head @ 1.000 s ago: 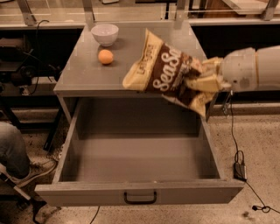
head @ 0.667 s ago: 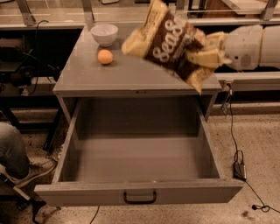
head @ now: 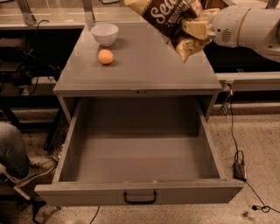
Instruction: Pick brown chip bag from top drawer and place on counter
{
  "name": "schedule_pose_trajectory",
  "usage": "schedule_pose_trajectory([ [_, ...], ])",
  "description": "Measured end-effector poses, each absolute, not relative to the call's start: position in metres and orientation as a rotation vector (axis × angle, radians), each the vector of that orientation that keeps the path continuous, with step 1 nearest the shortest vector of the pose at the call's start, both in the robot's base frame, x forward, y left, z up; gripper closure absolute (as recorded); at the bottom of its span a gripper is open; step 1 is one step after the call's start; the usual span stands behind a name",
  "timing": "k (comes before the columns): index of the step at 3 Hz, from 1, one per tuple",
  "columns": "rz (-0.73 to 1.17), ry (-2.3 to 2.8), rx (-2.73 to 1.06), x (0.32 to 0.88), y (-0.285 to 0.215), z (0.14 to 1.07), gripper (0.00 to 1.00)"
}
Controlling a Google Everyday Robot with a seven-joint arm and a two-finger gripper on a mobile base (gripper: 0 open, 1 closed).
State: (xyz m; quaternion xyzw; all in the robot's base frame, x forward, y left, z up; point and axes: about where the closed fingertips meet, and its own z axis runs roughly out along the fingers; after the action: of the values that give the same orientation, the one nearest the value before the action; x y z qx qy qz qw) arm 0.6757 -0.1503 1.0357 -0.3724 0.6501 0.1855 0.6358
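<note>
I hold the pincer [head: 195,28] clamped on the brown chip bag [head: 168,13] high over the bench [head: 153,65], rt rear, so it clears bowl [head: 105,33] & orange [head: 105,56]; top drawer [head: 140,191] empty.

Only readable bit is white script "Sea" on the brown chip bag [head: 161,15] (rest cut off at the top edge), pinched in the gripper [head: 194,29], upper right.

My gripper [head: 197,27] clamps the brown chip bag [head: 168,15] above the counter [head: 148,65], near its back right edge; the top drawer [head: 140,197] stands open.
</note>
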Motion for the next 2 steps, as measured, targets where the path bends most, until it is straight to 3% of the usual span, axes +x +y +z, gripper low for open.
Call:
schedule_pose_trajectory([
  [2,0.306,1.636,-0.746,0.742,-0.147,1.018,1.00],
])
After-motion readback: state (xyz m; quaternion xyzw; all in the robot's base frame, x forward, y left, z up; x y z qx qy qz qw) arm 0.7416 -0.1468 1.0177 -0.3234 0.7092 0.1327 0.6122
